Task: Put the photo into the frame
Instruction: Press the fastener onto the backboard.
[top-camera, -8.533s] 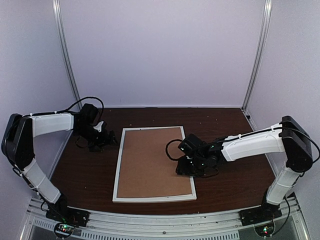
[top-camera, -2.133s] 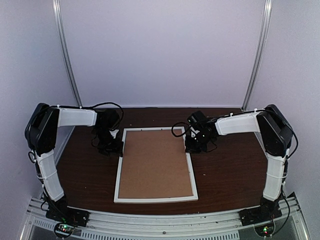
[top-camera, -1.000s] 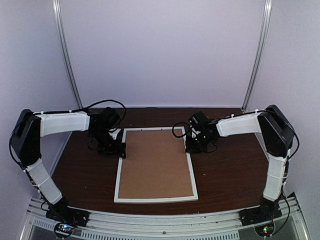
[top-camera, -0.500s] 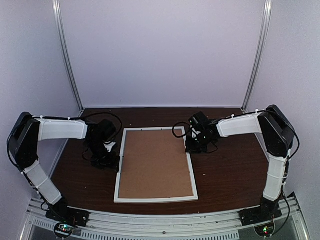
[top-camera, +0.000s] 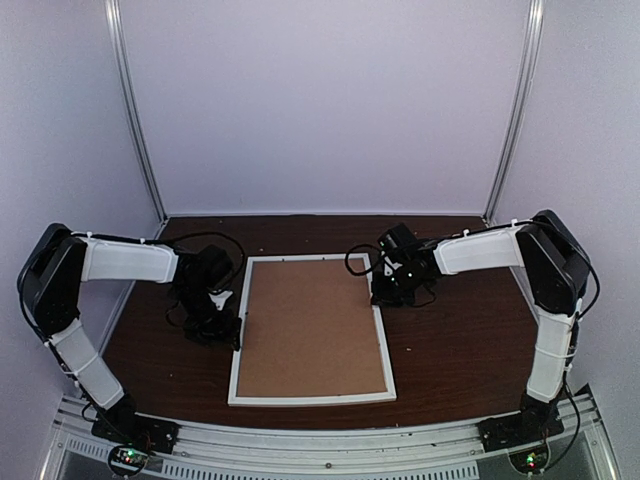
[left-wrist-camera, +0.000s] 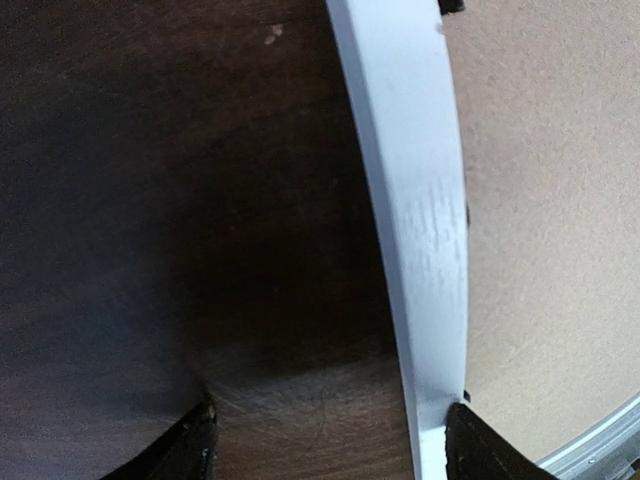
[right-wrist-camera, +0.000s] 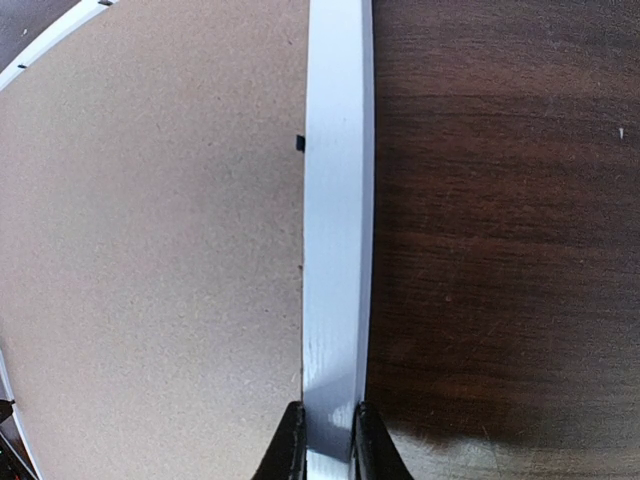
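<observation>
R claw (right-wrist-camera: 325, 445) is clenched on the right rail of the frame (top-camera: 310, 398), L claw (left-wrist-camera: 330, 455) spread wide astride its left rail, backing board (top-camera: 310, 325) up inside it, photo not in view, so I'd close L squarely on the rail, then lift both sides evenly

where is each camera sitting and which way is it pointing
top: above and behind the arms, looking down at table, frame and brown board; both arms show.
left wrist: on the left arm, facing down at the frame's left rail; open left hand straddles it.
right wrist: on the right arm, facing down at the right rail; right hand pinches it.
shared: all show frame and board.
</observation>
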